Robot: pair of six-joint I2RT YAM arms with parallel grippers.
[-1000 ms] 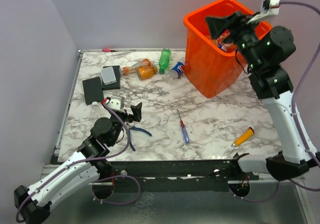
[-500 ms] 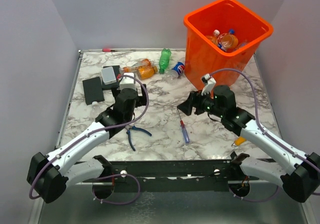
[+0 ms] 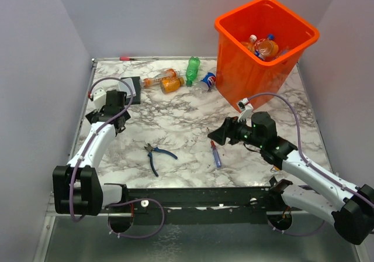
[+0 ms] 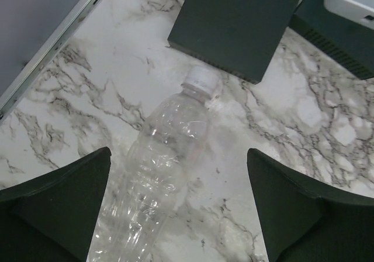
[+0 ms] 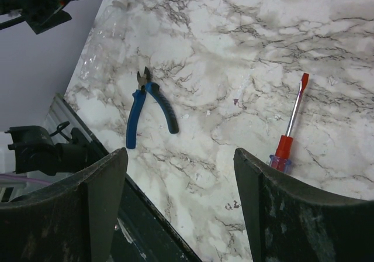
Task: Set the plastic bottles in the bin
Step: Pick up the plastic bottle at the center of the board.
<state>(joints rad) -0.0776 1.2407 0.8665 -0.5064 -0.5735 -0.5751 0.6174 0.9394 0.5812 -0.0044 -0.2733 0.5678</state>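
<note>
While my left tool (image 4: 178,154) stands wide over a clear bottle (image 4: 169,139), my right tool (image 5: 180,152) hangs open, empty

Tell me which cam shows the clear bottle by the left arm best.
Left wrist. The clear bottle lies on its side, large and sharp, white cap toward the dark block, below the open left end effector. Right wrist shows it only faint and small at top left. Top external: the left arm covers it.

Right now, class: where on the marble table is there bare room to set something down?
Bare marble lies mid-table, between the blue-handled pliers, the red-and-blue screwdriver and the far row of plastic bottles. Crowded: the far-left corner, with black boxes and the left end effector.
</note>
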